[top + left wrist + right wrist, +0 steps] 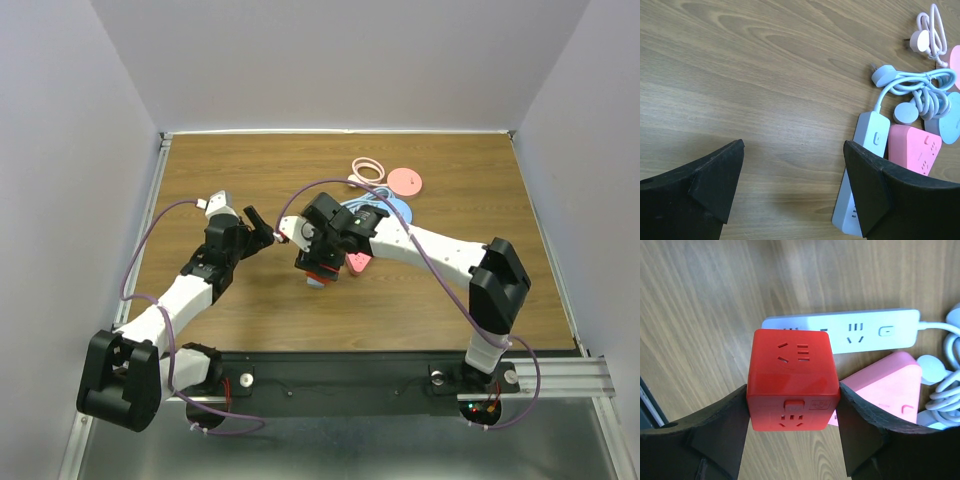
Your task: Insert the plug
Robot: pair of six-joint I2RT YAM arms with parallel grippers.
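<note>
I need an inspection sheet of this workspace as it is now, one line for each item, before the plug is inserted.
Surface: wooden table, no damage seen.
Job's things: red cube socket held; pale blue power strip and pink socket block lying side by side; blue plug not inserted.
Clutter: pink disc and small pink plug with looped cord, far side.
Grippers: right gripper shut on the red cube socket; left gripper open, empty.
Cables: blue cable coiled beside its plug; purple cables along both arms.
Surroundings: pale walls on three sides; metal rail at near edge.
</note>
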